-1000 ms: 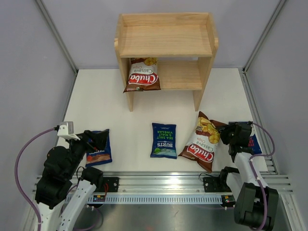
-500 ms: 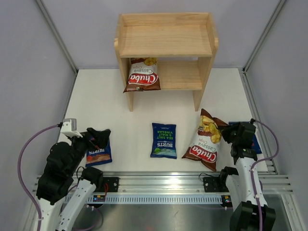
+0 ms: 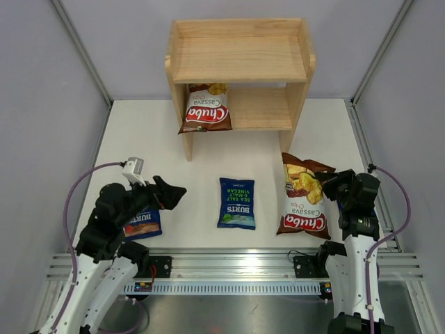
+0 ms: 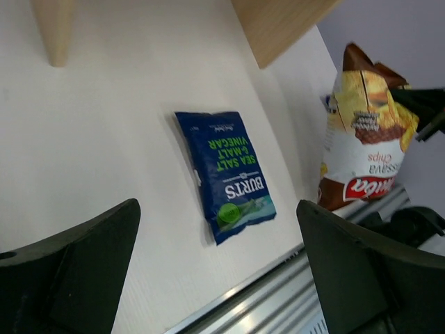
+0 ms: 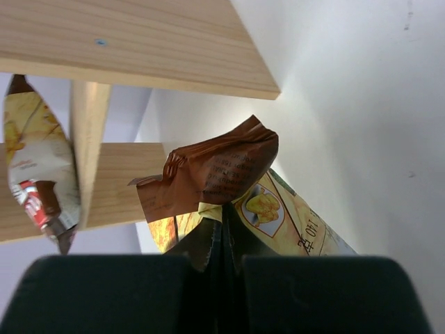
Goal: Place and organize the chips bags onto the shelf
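The wooden shelf (image 3: 240,59) stands at the back, with one Chuba bag (image 3: 206,108) on the left of its lower tier. My right gripper (image 3: 328,185) is shut on the edge of the second Chuba bag (image 3: 303,198), held off the table in front of the shelf's right leg. In the right wrist view (image 5: 226,250) the jaws pinch the bag (image 5: 222,174). My left gripper (image 3: 171,195) is open and empty above the table, left of the middle Burts bag (image 3: 236,202), which also shows in the left wrist view (image 4: 229,174). Another Burts bag (image 3: 142,223) lies under my left arm. The third is hidden.
The shelf's top tier (image 3: 238,58) and the right part of the lower tier (image 3: 261,108) hold nothing. An aluminium rail (image 3: 229,266) runs along the near edge. Grey walls close in both sides.
My left gripper came down a little and swung right toward the middle. My right gripper raised the Chuba bag and turned it more upright, nearer the shelf.
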